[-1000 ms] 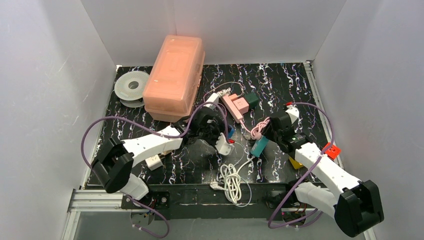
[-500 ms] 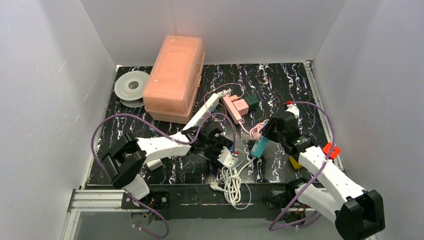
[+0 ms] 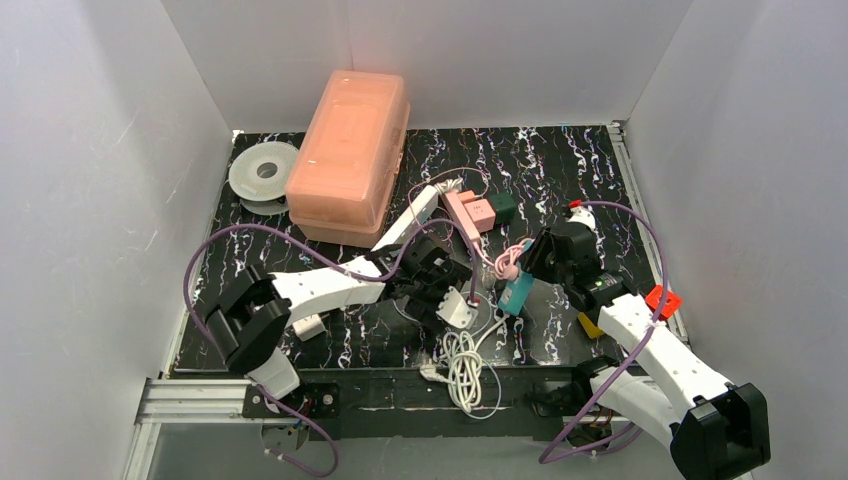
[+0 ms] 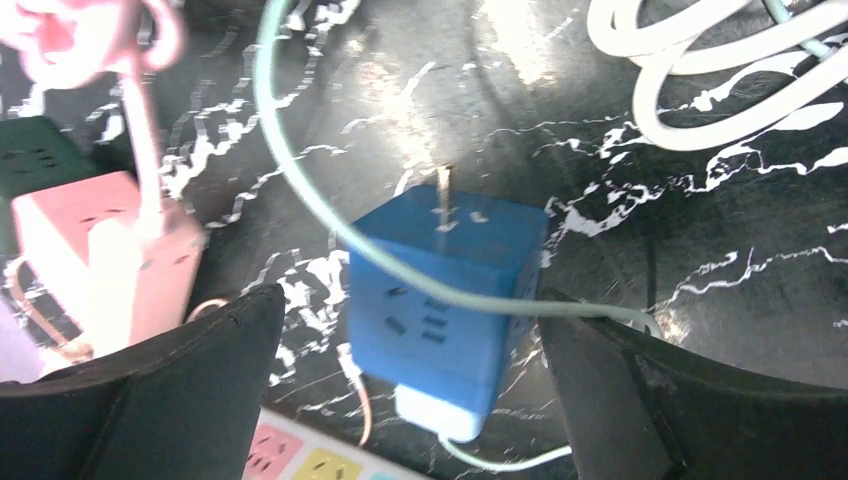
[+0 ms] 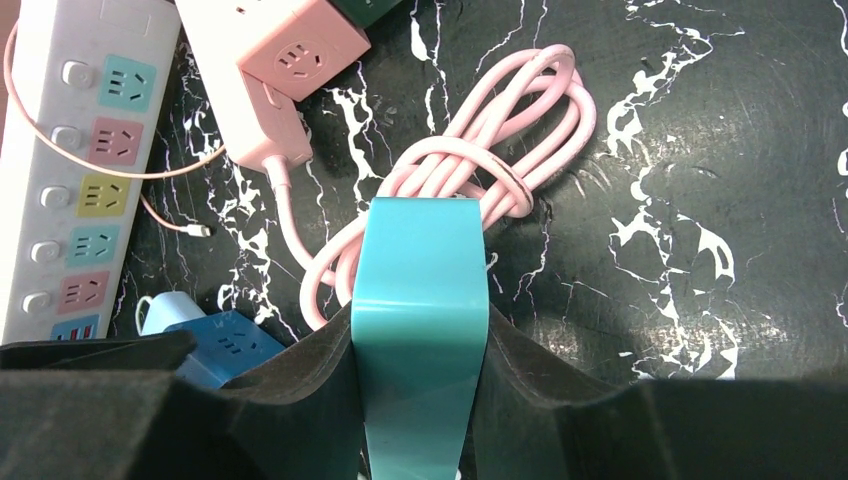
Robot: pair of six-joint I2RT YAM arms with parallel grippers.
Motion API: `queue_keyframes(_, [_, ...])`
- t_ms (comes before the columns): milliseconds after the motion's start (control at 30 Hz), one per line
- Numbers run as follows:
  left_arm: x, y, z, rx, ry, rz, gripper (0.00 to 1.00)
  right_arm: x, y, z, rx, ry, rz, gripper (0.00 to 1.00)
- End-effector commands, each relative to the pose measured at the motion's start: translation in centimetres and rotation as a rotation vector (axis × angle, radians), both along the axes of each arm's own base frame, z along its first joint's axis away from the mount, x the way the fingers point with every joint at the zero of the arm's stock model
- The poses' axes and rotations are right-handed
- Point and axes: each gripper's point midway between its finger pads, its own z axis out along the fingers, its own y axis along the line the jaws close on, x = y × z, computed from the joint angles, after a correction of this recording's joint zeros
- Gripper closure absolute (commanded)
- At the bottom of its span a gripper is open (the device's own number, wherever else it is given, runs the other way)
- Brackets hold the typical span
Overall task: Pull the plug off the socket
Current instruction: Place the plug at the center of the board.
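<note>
- Plug (image 4: pixel 436 412), light blue, on blue cube socket (image 4: pixel 440 300) end, mid-worktop.
- Your left gripper (image 4: pixel 410 345) gapes wide around cube, no contact.
- Your right gripper (image 5: pixel 420 375) clamps teal block (image 5: pixel 420 270).

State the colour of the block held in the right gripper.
Teal; the right wrist view shows the block best, clamped in the right gripper.

Box (image 3: pixel 348 155) at back, spool (image 3: pixel 264 172) just left, socket (image 3: pixel 519 292) right of centre, coiled cable (image 3: pixel 462 365) seemingly over front edge.
</note>
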Motion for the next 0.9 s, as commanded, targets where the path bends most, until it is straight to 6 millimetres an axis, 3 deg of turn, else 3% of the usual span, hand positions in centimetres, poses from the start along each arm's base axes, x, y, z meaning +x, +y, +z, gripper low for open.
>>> queue_keyframes(0, [0.1,-0.2,6.9,-0.092,-0.038,0.008,0.02,1.6,1.7,3.5,0.089,-0.13,0.046,0.99])
queue_keyframes(200, [0.5,0.0,10.8,-0.146,-0.031,0.003,0.02,1.5,1.6,3.4,0.092,-0.13,0.043,0.99])
queue_keyframes(333, [2.8,-2.9,12.6,-0.249,-0.032,0.04,0.02,1.5,1.9,3.6,0.107,-0.139,0.049,0.99])
queue_keyframes(600, [3.5,-9.0,10.3,-0.299,0.12,-0.072,0.02,1.3,2.2,4.4,0.145,-0.156,0.053,0.99])
queue_keyframes(867, [3.5,-11.7,7.3,-0.267,0.166,-0.143,0.02,1.2,2.9,4.8,0.193,-0.168,0.068,0.99])
